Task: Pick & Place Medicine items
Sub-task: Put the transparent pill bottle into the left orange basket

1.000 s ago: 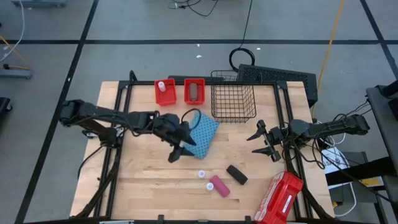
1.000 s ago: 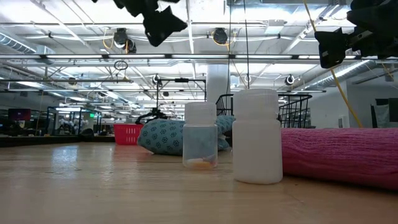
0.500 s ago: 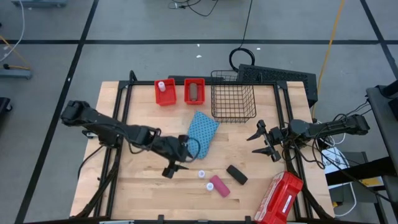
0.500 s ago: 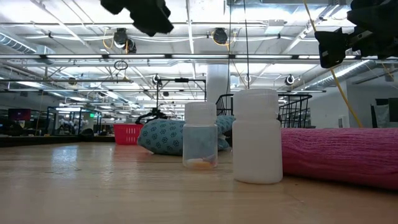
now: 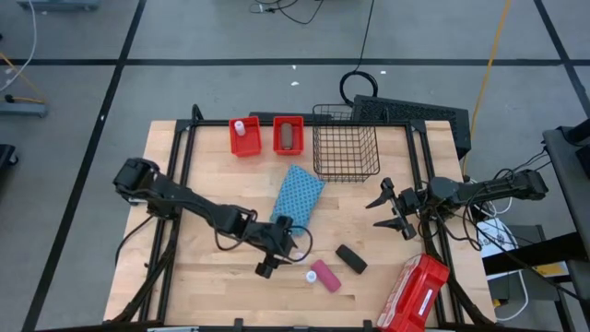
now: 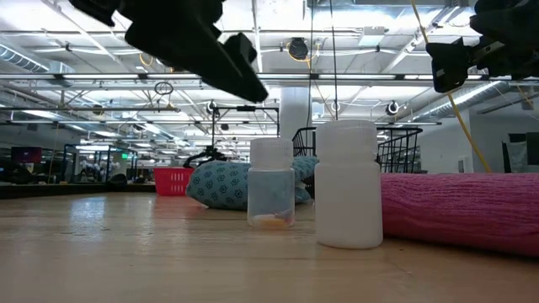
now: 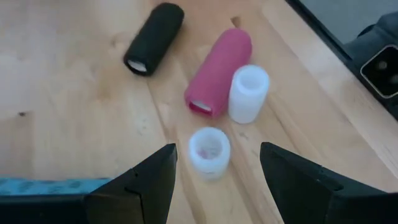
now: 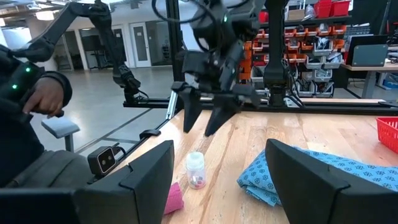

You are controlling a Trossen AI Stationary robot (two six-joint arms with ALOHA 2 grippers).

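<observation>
My left gripper is open and hangs just over the table, near the near edge. In the left wrist view its fingers stand on either side of a small white-capped vial without touching it. Just beyond are a second, all-white vial, the pink tube and the black oblong box, both lying on their sides. Both vials stand upright in the low view. A brown box lies in a red bin. My right gripper waits open at the table's right side.
The blue patterned cloth lies mid-table, just behind the left gripper. Two red bins and a wire basket stand along the far edge. A large red case sits at the near right corner. A person shows at the table's near side.
My left gripper has moved from over the blue cloth toward the table's near edge and a little right. It has come down over the vials. The right arm and the items have kept still.
</observation>
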